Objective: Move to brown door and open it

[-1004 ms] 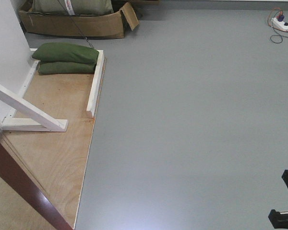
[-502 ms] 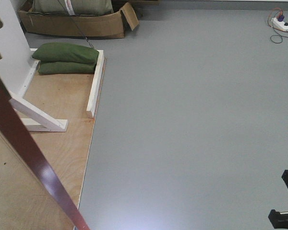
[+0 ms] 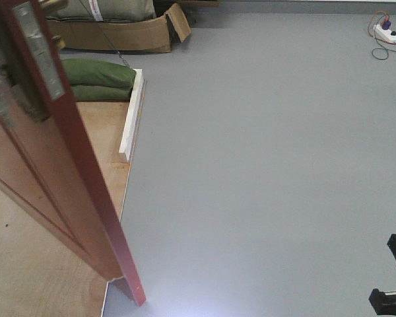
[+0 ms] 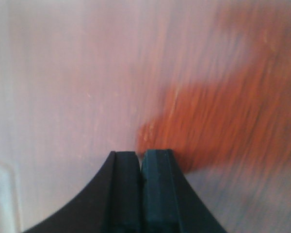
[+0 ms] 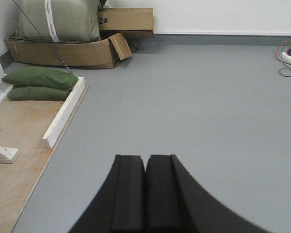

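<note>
Now: brown door (image 3: 66,165) stands ajar, far left of front view. L gripper (image 4: 141,154) pressed together, tips at door face; R gripper (image 5: 145,158) likewise, empty. Risk: tips prob. skid off smooth face, door drifts back.

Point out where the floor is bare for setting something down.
The grey floor is bare from the white rail across to the power strip far right. Crowded on the left: brown door over the plywood, green sandbags and cardboard box behind.
</note>
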{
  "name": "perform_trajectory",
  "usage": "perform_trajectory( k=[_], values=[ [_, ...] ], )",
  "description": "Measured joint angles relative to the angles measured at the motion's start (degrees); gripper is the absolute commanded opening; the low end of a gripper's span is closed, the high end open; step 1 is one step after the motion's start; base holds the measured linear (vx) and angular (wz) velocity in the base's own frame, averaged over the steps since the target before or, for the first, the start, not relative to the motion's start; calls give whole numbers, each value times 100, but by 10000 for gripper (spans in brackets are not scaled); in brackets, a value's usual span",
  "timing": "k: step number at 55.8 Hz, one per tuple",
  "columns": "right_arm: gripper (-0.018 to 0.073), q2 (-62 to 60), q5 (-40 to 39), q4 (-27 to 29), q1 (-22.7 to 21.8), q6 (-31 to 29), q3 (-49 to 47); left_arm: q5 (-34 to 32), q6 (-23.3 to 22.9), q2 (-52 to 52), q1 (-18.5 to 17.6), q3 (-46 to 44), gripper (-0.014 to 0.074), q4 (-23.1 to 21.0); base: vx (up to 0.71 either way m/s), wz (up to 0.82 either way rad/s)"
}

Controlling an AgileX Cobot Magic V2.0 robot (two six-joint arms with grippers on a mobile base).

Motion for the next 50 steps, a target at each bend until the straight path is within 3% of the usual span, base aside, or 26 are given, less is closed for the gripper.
perform_trajectory(
  k=[17,29,50],
  values=[
    [0,0,0,0,0,0,0,-1101,80,876,-373,0,137,-98,0,0],
    [0,0,0,0,0,0,0,-2038,87,1322,-433,0,137,-127,0,0],
    [0,0,0,0,0,0,0,-2284,564,1374,-450,5,137,5,0,0]
  ],
)
